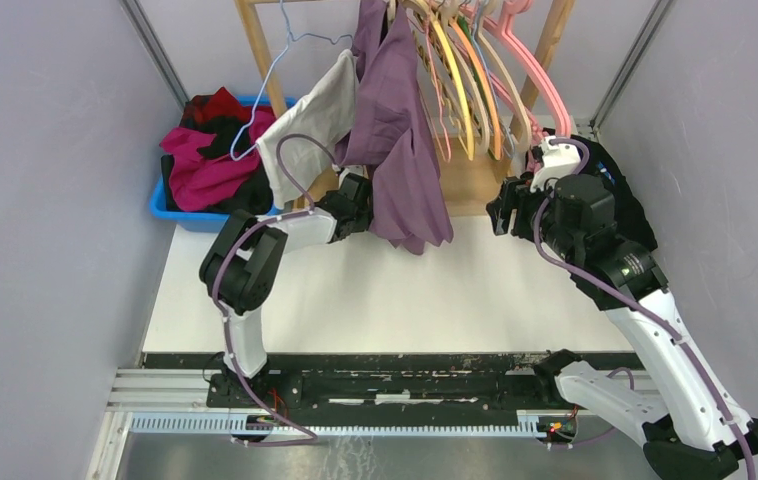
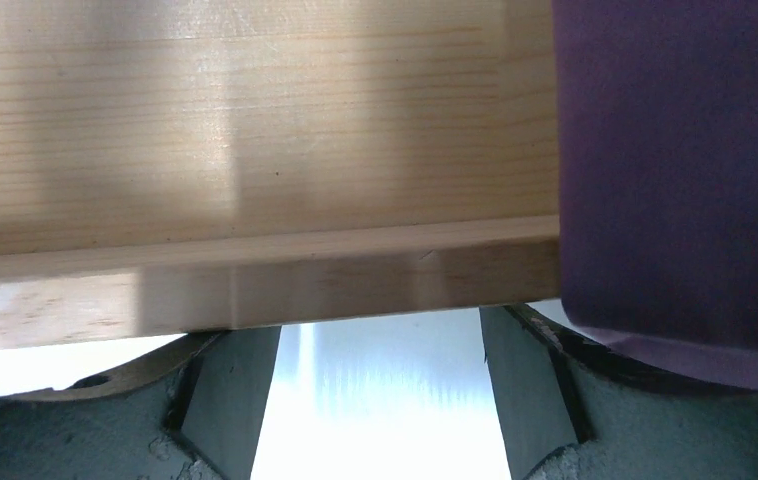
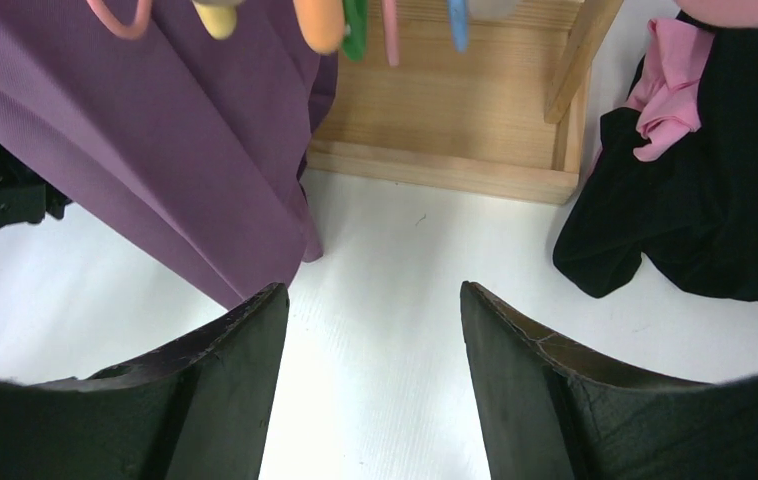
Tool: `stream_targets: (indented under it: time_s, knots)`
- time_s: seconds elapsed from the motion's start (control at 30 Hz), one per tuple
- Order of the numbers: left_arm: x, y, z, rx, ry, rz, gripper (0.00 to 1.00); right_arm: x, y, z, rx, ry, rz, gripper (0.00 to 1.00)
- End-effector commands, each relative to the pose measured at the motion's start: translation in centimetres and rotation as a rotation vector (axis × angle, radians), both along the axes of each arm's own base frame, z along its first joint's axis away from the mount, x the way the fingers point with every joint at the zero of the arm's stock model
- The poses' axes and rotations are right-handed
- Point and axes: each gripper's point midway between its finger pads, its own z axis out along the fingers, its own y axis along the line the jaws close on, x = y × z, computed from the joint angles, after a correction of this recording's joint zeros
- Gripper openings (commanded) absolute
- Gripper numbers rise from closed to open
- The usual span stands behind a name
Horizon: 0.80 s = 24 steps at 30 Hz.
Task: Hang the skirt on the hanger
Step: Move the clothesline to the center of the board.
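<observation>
A purple skirt (image 1: 395,130) hangs from the top of the wooden rack (image 1: 475,185), its hem just above the white table. What it hangs from is cut off at the frame's top edge. Several coloured hangers (image 1: 465,80) hang on the rack to its right. My left gripper (image 1: 360,205) is low beside the skirt's left edge and open, with nothing between its fingers (image 2: 225,400). Purple cloth (image 2: 675,170) fills the right of its view. My right gripper (image 1: 503,210) is open and empty to the right of the skirt (image 3: 155,150), which is apart from it.
A white garment (image 1: 310,125) hangs on a thin blue wire hanger (image 1: 270,90) left of the skirt. A blue bin (image 1: 170,205) of red and black clothes sits at the back left. Black and pink clothes (image 3: 695,200) lie by the rack's right foot. The rack's wooden base (image 2: 255,150) is right in front of the left gripper.
</observation>
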Motion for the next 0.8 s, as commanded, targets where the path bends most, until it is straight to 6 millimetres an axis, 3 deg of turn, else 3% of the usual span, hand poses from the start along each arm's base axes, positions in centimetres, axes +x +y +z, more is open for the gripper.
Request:
stream_targets:
  time_s: [0.0,0.23,0.6,0.67,0.77]
  knots:
    - [2.3,-0.2,-0.9,0.012,0.016,-0.047,0.8,-0.5,-0.8,0.6,0.001,-0.027,-0.021,0.7]
    - [3.5,0.5,0.0,0.008,0.01,-0.03,0.82,-1.3,-1.5,0.1,-0.002,-0.022,-0.035,0.7]
    - [-2.7,-0.2,2.1,-0.125,0.074,-0.102,0.93,-1.7,-1.5,-1.0,0.015,0.003,-0.04,0.72]
    - [-3.5,-0.5,3.0,-0.139,0.069,-0.128,0.99,-1.7,-1.4,-1.3,0.018,0.009,-0.037,0.72]
    - [-4.8,-1.0,4.2,-0.158,0.074,-0.173,0.99,-1.6,-1.1,-1.6,0.029,0.018,-0.032,0.72]
